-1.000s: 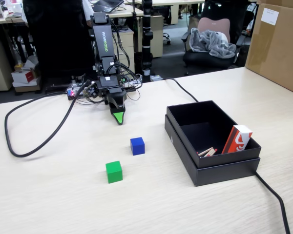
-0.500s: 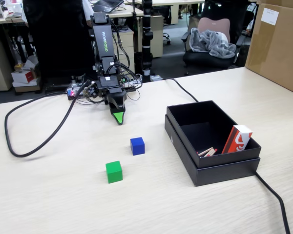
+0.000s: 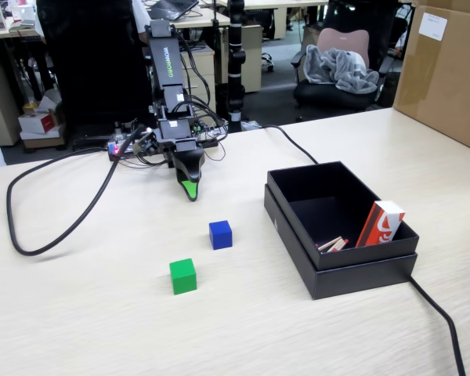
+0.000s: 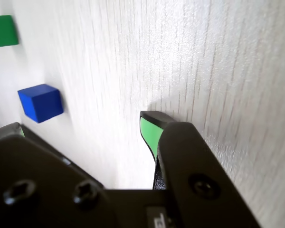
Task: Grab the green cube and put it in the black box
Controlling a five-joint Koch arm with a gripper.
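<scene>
While the green cube (image 3: 183, 276) lay untouched on the pale table (image 3: 78, 313), well apart from the black box (image 3: 341, 229) to its right in the fixed view, nothing of the task was done: reach, grasp, carry and drop all remained. Gripper (image 3: 189, 189): tip-down near the arm's base, beyond the blue cube (image 3: 220, 234); both jaws showed in the wrist view, spread wide apart. Box contents: a red-and-white carton (image 3: 380, 223), small items too indistinct to name. Green cube cut off in the wrist view.

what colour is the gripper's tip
Bright green on a black gripper, clearest in the wrist view.
</scene>
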